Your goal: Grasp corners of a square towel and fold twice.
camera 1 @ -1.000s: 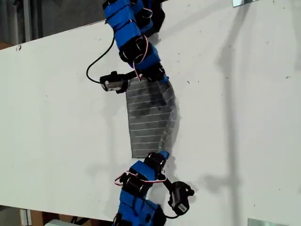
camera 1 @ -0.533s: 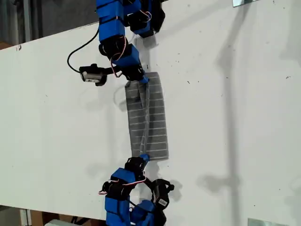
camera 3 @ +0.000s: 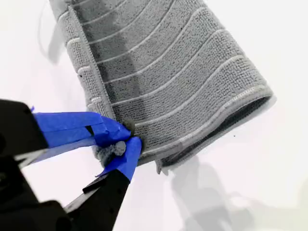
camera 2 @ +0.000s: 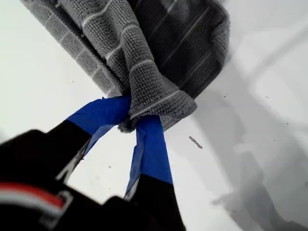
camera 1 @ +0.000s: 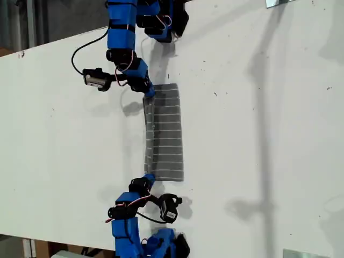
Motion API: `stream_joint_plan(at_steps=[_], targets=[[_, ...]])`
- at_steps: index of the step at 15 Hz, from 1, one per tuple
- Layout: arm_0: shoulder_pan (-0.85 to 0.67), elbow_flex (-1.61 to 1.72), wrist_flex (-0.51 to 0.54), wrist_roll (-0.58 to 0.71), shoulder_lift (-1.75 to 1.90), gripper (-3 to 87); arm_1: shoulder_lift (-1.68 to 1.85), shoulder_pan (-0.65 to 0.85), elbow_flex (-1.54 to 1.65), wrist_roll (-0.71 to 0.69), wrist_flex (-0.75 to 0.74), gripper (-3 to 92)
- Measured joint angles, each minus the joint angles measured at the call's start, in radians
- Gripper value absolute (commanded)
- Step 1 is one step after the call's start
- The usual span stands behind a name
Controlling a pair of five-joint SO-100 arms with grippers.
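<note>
The grey striped towel (camera 1: 165,134) lies folded as a narrow strip on the white table, running up and down the middle of the exterior view. My first gripper (camera 1: 149,92) is at the strip's upper end on the exterior view's left. It is shut on a towel corner (camera 2: 144,103), where the cloth bunches and lifts. My second gripper (camera 1: 149,178) is at the lower end on the same side, shut on the corner (camera 3: 113,149) there. The towel (camera 3: 168,72) lies flat in two layers beyond the second gripper (camera 3: 122,139). The folded edge is on the exterior view's right.
The white table (camera 1: 258,161) stretches wide to the exterior view's right and left of the towel. Metal plates sit at the exterior view's top right (camera 1: 279,2) and bottom right (camera 1: 301,252). The table's edge slants across the exterior view's upper left.
Both grippers have moved toward the exterior view's left with the corners, drawing the upper layer across. The towel has gone from a billowed fold to a flat narrow strip.
</note>
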Motion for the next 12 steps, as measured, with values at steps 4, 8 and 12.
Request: stream_joint_plan(at_steps=[4,8,12], targets=[[0.037,-0.015,0.028,-0.052,-0.005,-0.1,0.083,-0.063,0.021,0.021,0.028,-0.1],[0.178,-0.021,0.055,-0.132,0.006,-0.1,0.14,-0.264,0.074,0.156,0.052,-0.1],[0.218,0.066,0.026,-0.179,0.009,-0.1,0.143,-0.377,0.204,0.224,-0.038,-0.1]])
